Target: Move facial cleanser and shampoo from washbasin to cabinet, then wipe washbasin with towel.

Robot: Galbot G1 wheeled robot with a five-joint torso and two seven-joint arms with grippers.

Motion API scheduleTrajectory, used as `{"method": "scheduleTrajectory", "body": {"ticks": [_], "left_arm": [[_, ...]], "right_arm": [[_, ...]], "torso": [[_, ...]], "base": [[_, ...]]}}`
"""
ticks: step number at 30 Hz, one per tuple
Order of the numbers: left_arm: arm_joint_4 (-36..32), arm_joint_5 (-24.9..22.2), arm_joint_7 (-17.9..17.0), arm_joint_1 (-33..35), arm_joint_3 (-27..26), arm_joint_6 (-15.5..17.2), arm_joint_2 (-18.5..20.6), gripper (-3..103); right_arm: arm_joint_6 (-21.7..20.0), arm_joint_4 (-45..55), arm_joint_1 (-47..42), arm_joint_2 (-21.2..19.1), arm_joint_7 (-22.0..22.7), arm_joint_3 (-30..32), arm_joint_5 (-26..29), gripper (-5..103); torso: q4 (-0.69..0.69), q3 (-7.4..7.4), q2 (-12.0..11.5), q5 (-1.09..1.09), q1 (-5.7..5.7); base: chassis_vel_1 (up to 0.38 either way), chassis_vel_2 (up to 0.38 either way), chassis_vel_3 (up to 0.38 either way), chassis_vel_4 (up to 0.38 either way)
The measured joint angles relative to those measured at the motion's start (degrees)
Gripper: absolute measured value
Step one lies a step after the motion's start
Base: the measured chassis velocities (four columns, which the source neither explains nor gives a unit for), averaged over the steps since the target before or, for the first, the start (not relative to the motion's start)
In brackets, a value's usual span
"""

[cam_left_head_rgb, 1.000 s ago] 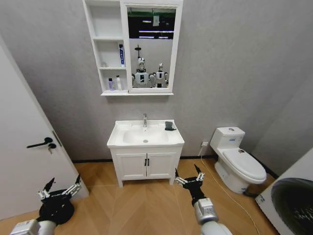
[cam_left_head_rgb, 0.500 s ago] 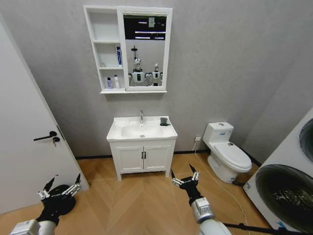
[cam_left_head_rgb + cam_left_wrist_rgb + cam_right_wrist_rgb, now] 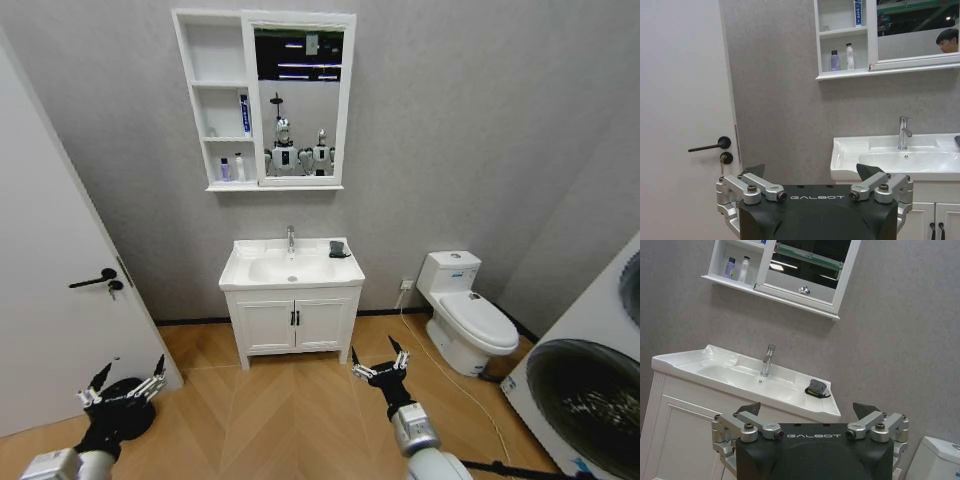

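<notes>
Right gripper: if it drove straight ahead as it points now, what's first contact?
Likely the washbasin front rim or the vanity just under it. The right gripper is open and empty, with free space between; depth is unclear.

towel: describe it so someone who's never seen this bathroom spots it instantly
Find the white washbasin on the vanity against the grey wall, under the mirror. On its flat rim, to the robot's right of the chrome tap, lies the towel, a small folded cloth. It is the only dark thing on the white basin.
</notes>
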Motion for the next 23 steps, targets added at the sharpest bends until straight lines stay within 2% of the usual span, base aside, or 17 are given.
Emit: {"method": "scheduleTrajectory", "body": {"ticks": [23], "left_arm": [[0.0, 0.0, 0.0, 0.0, 0.0, 0.0, 0.0, 100]], "right_arm": [[0.0, 0.0, 0.0, 0.0, 0.1, 0.0, 0.1, 100]], "torso": [[0.00, 0.00, 0.0, 0.00, 0.00]], "base": [[0.000, 0.000, 0.000, 0.000]]}}
